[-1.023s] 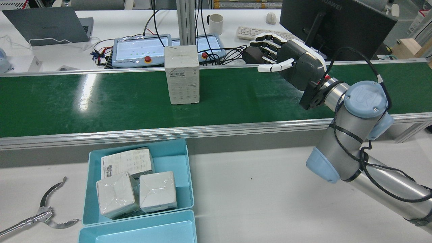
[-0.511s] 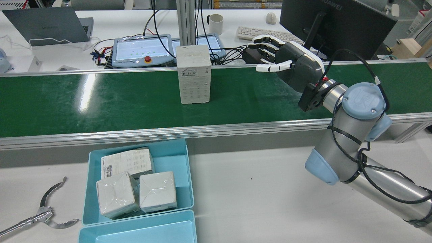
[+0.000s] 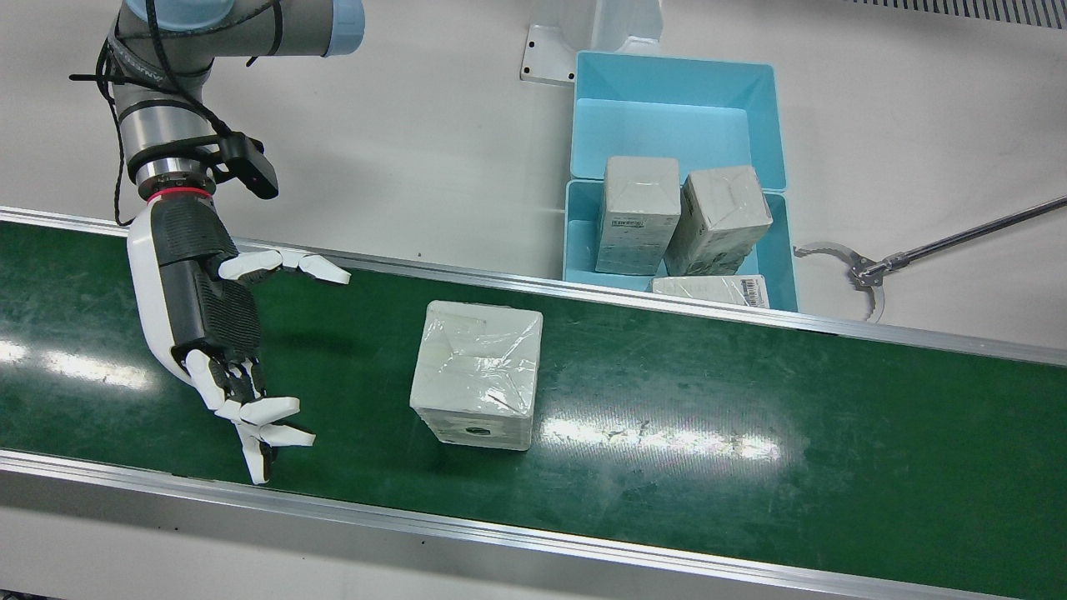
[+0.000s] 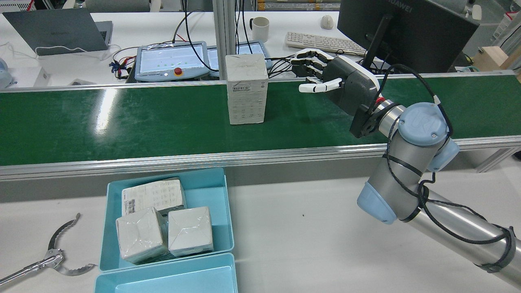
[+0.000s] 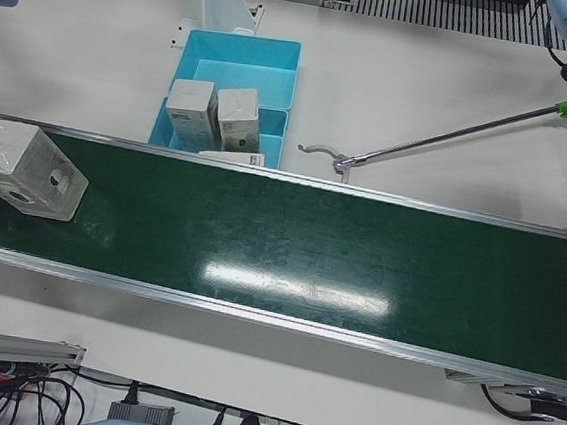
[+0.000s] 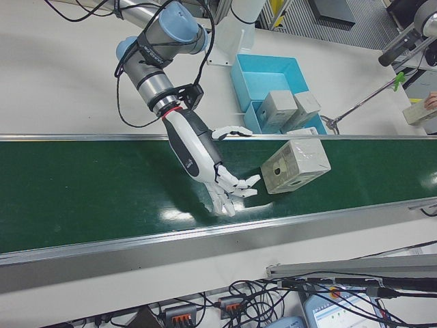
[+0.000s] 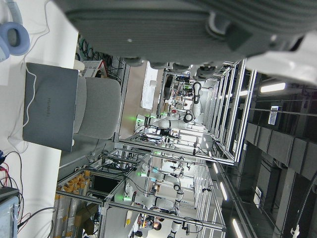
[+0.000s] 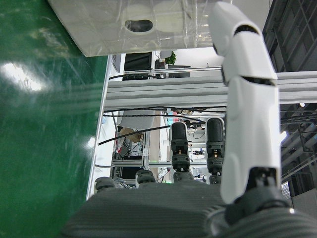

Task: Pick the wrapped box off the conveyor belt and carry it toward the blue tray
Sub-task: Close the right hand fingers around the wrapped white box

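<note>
My right hand [image 3: 218,329], black-palmed with white fingers, hung above the long green conveyor belt [image 3: 750,417], fingers spread apart and holding nothing, its palm turned toward the box. Just beyond my fingertips [image 4: 303,77], apart from them, the white box wrapped in clear plastic film [image 3: 478,375] stood upright on the belt, about midway across its width, a barcode label on the side that faced my base. In my right hand's own camera the box's edge [image 8: 133,25] filled the top of the picture, with one white finger [image 8: 245,99] stretched out beside it.

Off the belt, on the white table [image 3: 433,133] on my base's side of it, the light blue plastic tray [image 4: 222,199] sat touching the belt's aluminium rail, holding three more wrapped boxes [image 4: 163,224]. A second light blue tray [image 4: 171,276] butted against it, farther from the belt. A metal reach-grabber claw [image 4: 57,254] lay on the table beside the trays.

My left hand showed only as a dark blur [image 7: 198,29] in its own camera; I could not tell how its fingers stood.
</note>
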`<act>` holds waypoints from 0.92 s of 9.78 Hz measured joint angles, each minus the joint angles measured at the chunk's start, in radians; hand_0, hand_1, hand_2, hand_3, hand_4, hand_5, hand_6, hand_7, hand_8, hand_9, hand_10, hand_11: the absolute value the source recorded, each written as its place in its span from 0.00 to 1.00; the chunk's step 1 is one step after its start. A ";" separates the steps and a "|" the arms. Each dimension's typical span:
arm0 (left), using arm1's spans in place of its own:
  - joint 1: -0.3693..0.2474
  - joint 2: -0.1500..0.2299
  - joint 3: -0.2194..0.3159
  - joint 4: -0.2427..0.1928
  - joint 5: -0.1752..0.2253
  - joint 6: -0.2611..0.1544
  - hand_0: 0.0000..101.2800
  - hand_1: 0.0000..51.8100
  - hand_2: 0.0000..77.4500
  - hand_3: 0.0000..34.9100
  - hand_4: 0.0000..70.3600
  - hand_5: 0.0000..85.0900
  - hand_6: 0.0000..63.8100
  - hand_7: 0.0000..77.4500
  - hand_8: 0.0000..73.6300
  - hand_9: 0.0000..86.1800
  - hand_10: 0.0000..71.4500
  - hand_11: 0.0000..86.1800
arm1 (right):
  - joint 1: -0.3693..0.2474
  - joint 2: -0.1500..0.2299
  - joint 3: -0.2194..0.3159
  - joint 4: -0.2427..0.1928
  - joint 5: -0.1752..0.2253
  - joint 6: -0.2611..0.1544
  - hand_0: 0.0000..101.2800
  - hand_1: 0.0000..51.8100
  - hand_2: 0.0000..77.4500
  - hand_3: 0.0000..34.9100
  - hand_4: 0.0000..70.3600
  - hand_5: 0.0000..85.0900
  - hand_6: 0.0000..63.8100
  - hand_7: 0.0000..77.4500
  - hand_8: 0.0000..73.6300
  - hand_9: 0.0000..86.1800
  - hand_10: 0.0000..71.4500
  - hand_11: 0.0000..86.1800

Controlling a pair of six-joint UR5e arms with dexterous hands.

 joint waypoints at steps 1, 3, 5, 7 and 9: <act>0.000 0.000 0.000 0.000 0.000 0.000 0.00 0.00 0.01 0.00 0.00 0.01 0.00 0.00 0.00 0.00 0.01 0.00 | -0.005 0.004 -0.007 0.000 0.000 -0.003 0.48 0.35 0.30 0.55 0.15 0.44 0.04 0.32 0.00 0.06 0.00 0.01; 0.000 0.000 0.000 0.000 0.000 0.000 0.00 0.00 0.01 0.00 0.00 0.01 0.00 0.00 0.00 0.00 0.01 0.00 | -0.009 0.008 -0.013 0.000 0.000 -0.007 0.49 0.35 0.25 0.62 0.12 0.41 0.00 0.30 0.00 0.04 0.00 0.01; 0.000 0.000 0.000 0.000 0.000 0.000 0.00 0.00 0.01 0.00 0.00 0.01 0.00 0.01 0.00 0.00 0.00 0.00 | -0.011 0.013 -0.014 0.000 0.000 -0.010 0.49 0.35 0.25 0.63 0.12 0.41 0.03 0.30 0.00 0.04 0.00 0.01; 0.000 0.000 0.000 0.000 0.000 0.000 0.00 0.00 0.01 0.00 0.00 0.01 0.00 0.00 0.00 0.00 0.01 0.00 | -0.013 0.022 -0.020 0.000 0.000 -0.019 0.49 0.35 0.27 0.62 0.12 0.42 0.03 0.31 0.00 0.04 0.00 0.01; 0.000 0.000 0.000 0.000 0.000 0.000 0.00 0.00 0.01 0.00 0.00 0.01 0.00 0.00 0.00 0.00 0.01 0.00 | -0.014 0.035 -0.034 0.000 0.000 -0.026 0.49 0.35 0.27 0.65 0.12 0.42 0.03 0.31 0.00 0.04 0.00 0.01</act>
